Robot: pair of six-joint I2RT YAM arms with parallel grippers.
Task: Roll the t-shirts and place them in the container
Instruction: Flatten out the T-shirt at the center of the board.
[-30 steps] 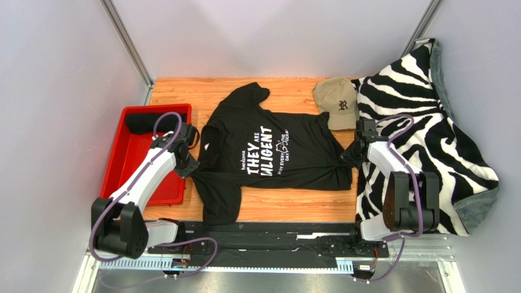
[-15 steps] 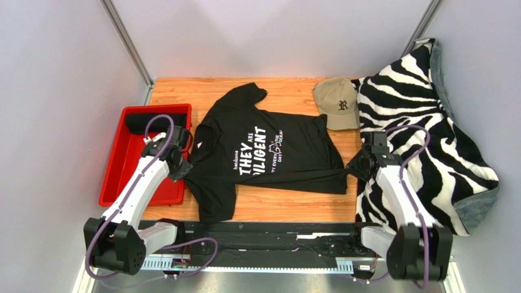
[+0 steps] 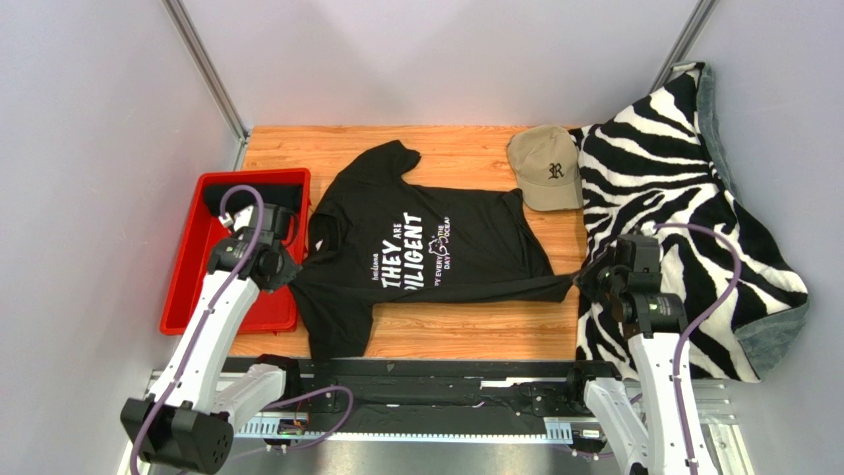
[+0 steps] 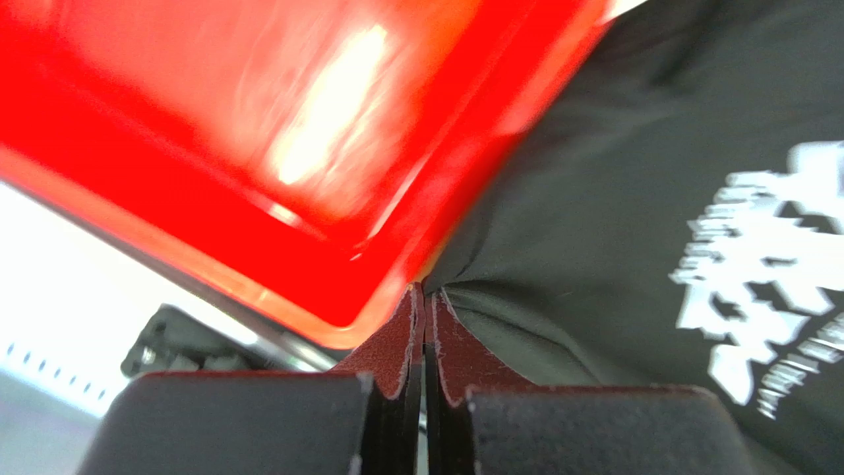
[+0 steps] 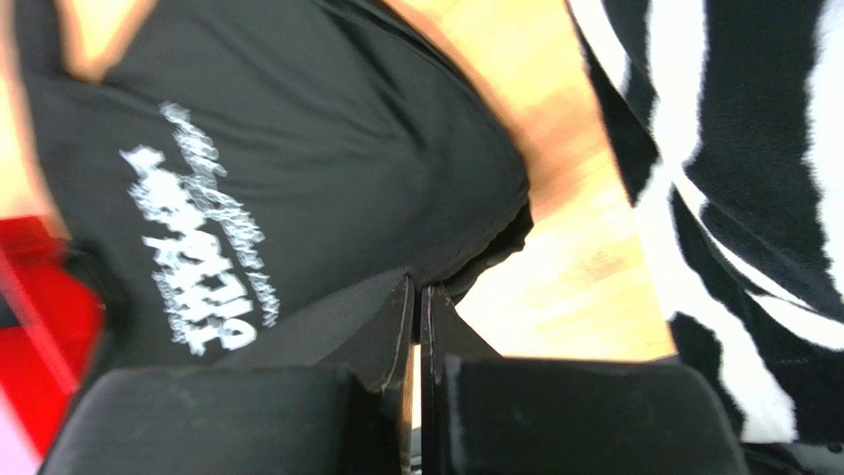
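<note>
**A:** Item one, location?

**B:** Lettered t-shirt [image 3: 426, 252]: spread on the table [image 3: 475, 332], print up. Collar toward the red tray [image 3: 183, 287], hem toward the zebra blanket [image 3: 684, 158]. One sleeve to the far side, one to the near side. Near edge drawn taut between both claws.

**A:** Claws?

**B:** Left gripper [image 3: 280, 269]: fingers pressed together on a pucker of cloth near the collar, just beside the tray's corner. Right gripper [image 3: 591, 280]: fingers likewise together, pinching the near hem corner at the blanket's edge.

**A:** Other stock?

**B:** Tan cap [image 3: 547, 166]: far side of the table, near the hem's far corner and beside the blanket. Dark roll [image 3: 243, 198]: lying in the tray's far end. Probably a shirt already done, though too dim to confirm.

**A:** Step in hand?

**B:** Judged as spreading and straightening. Cloth pulled lengthwise from both ends, with no fold or roll begun yet.

**A:** Next move, requirements?

**B:** Likely as follows:
- Lift the cloth higher in both claws without dragging wrinkles back in.
- Fold the sleeves inward to make a strip.
- Regrip one end with both claws and turn it over evenly.

Equal pull needed on both sides, else a skewed roll. Clearance from the tray wall and the blanket also worth minding.
</note>
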